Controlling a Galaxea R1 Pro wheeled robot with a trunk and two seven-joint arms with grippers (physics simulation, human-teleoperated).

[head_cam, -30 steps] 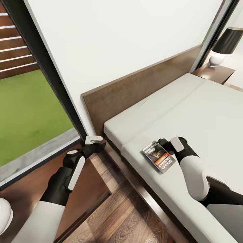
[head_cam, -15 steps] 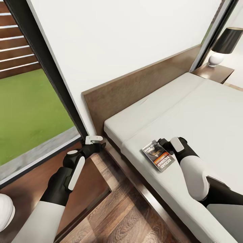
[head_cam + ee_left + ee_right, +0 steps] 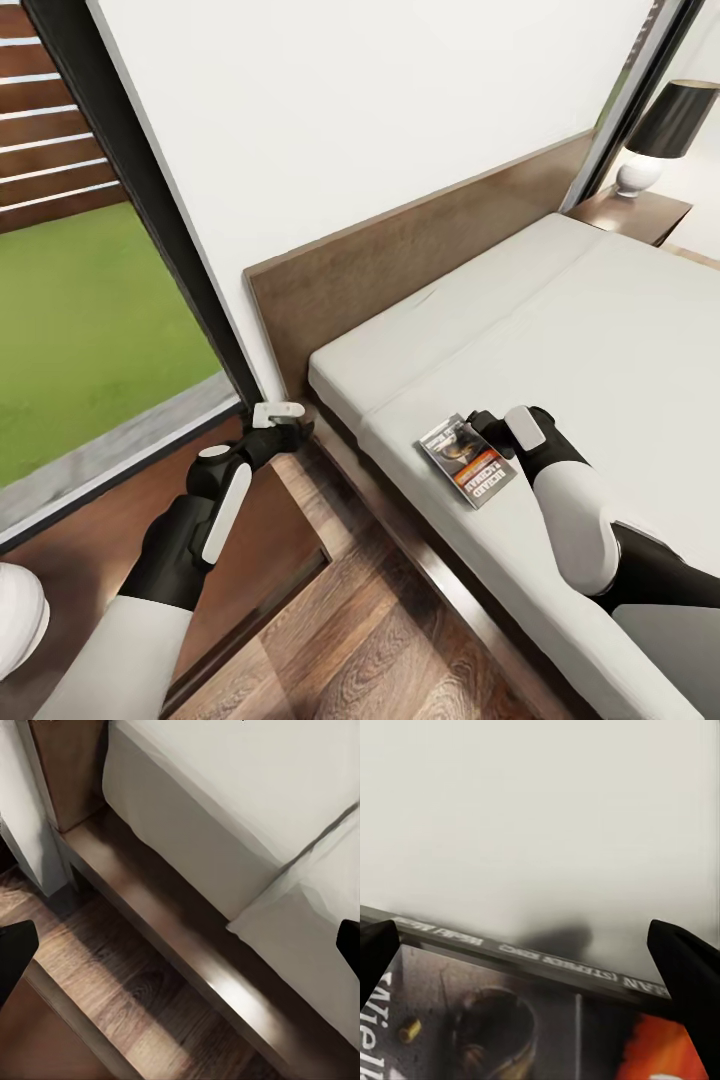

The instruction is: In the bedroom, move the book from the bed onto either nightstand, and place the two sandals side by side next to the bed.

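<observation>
The book (image 3: 467, 461), a thin dark paperback with an orange band, lies flat on the grey mattress of the bed (image 3: 600, 330) near its side edge. My right gripper (image 3: 480, 424) sits low at the book's far edge and is open. In the right wrist view the book (image 3: 510, 1020) lies just ahead of the right gripper (image 3: 529, 945), whose fingertips (image 3: 684, 964) are spread wide. My left gripper (image 3: 281, 412) hovers open beside the bed's head corner, above the floor; in the left wrist view the left gripper (image 3: 180, 952) faces the bed frame (image 3: 180, 952). The sandals are out of view.
A nightstand (image 3: 640, 212) with a black-shaded lamp (image 3: 662, 125) stands at the bed's far side. Under my left arm is another dark brown nightstand top (image 3: 90, 560) with a white lamp base (image 3: 15, 620). A tall window (image 3: 90, 330) is at the left, and plank floor (image 3: 380, 640) runs along the bed.
The whole picture has shifted slightly, so the camera moved. Both arms and the book stand as before.
</observation>
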